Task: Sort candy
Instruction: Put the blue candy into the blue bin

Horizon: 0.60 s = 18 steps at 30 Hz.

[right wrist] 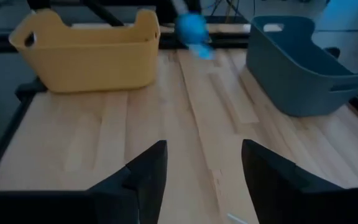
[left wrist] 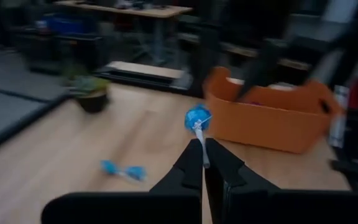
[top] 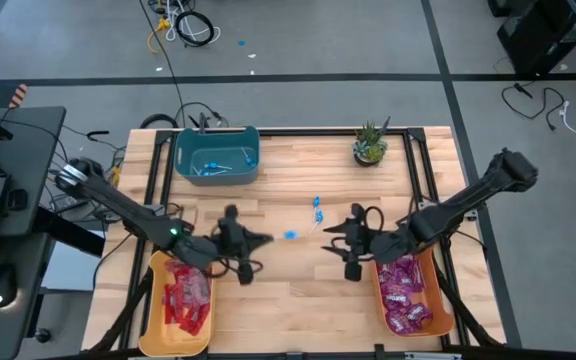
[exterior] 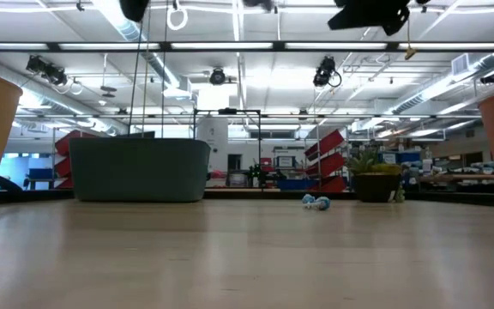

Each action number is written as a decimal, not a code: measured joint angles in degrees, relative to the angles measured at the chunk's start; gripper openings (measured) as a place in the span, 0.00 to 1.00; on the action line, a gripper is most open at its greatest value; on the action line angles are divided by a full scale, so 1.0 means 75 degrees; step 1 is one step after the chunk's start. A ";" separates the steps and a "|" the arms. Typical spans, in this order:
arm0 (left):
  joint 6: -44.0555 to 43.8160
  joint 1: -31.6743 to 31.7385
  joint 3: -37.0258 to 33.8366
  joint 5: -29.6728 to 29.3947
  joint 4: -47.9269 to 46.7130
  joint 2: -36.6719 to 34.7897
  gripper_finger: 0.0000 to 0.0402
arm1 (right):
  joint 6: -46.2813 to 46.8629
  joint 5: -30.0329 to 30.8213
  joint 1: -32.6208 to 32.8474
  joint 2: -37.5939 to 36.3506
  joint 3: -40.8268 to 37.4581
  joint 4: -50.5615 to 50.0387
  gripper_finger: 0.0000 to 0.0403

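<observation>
My left gripper (top: pixel 266 238) hovers over the table's middle, shut on a blue lollipop (left wrist: pixel 197 117). That lollipop's head (top: pixel 290 235) points toward my right gripper (top: pixel 334 240), which faces it a short way off, open and with nothing between its fingers (right wrist: pixel 143 171). Two more blue lollipops (top: pixel 317 210) lie flat on the wood beyond them; the left wrist view shows these lollipops (left wrist: pixel 123 170) too. Red packets fill the yellow bin (top: pixel 153 300), purple packets the orange bin (top: pixel 438 300), and blue lollipops lie in the teal bin (top: pixel 216 155). My left gripper pinches the lollipop's thin white stick (left wrist: pixel 201 149) between its two fingertips. The fingers come nearly level from the table's left and lie along the stick. The blue head sticks out beyond the fingertips, lifted clear of the table.
A small potted plant (top: pixel 370 143) stands at the far right of the table. The teal bin sits at the far left, the yellow bin near left, the orange bin near right. Bare wood lies between the bins at the near edge.
</observation>
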 joint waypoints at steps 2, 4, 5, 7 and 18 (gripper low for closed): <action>-0.0215 0.0072 0.0139 -0.0280 -0.0799 -0.0438 0.00 | -0.0005 0.0019 0.0031 -0.0148 0.0000 0.0004 0.47; -0.0490 0.0191 0.0293 -0.0470 -0.1671 -0.0863 0.00 | -0.0015 0.0019 0.0029 -0.0199 0.0000 -0.0005 0.46; -0.0634 0.0276 0.0359 -0.0546 -0.2124 -0.1083 0.00 | -0.0027 0.0019 0.0029 -0.0205 0.0000 -0.0025 0.46; -0.1033 0.0509 0.0507 -0.0683 -0.3094 -0.1520 0.00 | -0.0031 0.0019 0.0029 -0.0205 0.0000 -0.0095 0.45; -0.2941 0.2654 0.0829 -0.0212 -0.7162 -0.3388 0.00 | -0.0009 0.0160 -0.0012 -0.0042 -0.0003 -0.0146 0.44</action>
